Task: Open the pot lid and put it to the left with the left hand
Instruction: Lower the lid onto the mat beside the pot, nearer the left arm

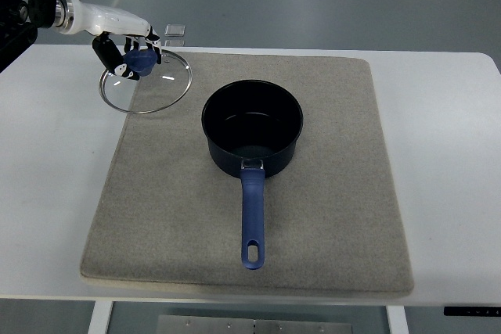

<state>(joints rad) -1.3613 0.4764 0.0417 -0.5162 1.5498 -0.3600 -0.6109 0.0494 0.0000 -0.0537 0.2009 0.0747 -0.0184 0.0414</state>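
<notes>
Placement step: we see the left hand [125,46] gripping the blue knob of the glass lid [145,82], at ten o'clock from the open saucepan [252,127]. Next we judge lowering and release onto the mat's [329,217] left edge.

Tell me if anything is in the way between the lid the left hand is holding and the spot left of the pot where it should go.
Nothing visible blocks it. The left hand grips the glass lid by its blue knob, already left of the pot and apart from it. Below the lid are only the grey mat's corner and bare white table.
</notes>
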